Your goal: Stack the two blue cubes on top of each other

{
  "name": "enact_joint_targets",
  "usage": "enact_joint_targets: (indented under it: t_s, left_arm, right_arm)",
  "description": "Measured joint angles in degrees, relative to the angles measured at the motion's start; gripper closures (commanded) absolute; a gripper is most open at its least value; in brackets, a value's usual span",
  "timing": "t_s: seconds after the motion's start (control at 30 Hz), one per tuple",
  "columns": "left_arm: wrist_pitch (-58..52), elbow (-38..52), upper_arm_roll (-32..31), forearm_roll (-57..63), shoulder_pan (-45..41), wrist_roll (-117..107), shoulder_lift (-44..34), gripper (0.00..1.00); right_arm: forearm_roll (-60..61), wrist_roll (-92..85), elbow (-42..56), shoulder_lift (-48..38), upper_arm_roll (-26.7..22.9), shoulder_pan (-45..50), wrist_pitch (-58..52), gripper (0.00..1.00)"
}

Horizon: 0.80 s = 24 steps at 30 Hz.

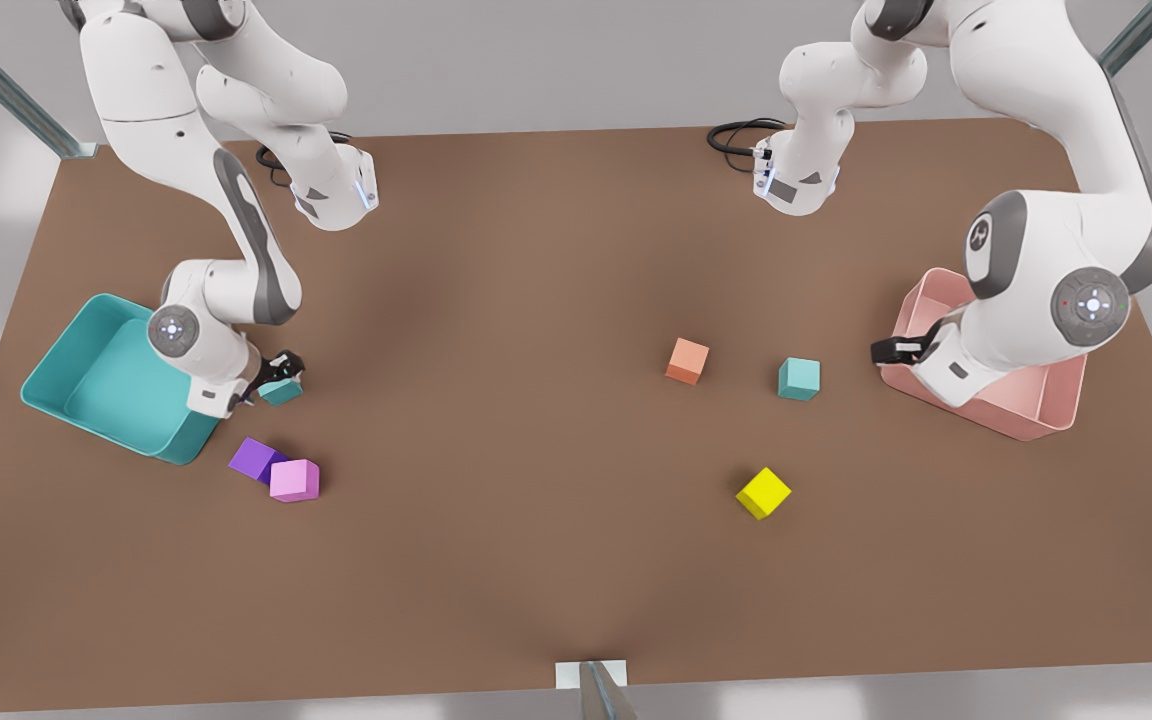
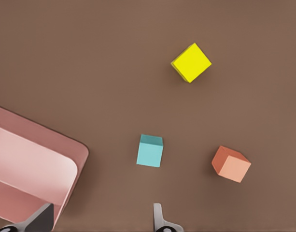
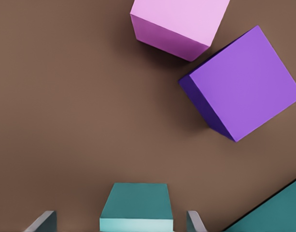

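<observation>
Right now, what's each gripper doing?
Left gripper: open, empty, above the pink bin.
Right gripper: open around a blue cube, not yet closed.

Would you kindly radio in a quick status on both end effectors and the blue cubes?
Right end effector open around first blue cube, beside teal bin. Left end effector open, over pink bin. Second blue cube free, orange cube nearby.
</observation>
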Motion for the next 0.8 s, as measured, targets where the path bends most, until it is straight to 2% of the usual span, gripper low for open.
enact_joint_targets:
  t_s: [0.8]
  left_arm:
    - [-2.3, 0.0, 0.0, 0.0, -1.3, 0.0, 0.9, 0.0]
  right_arm:
    - [0.0, -3.8, -2.6, 1.5, 0.1, -1.3, 3.2, 0.0]
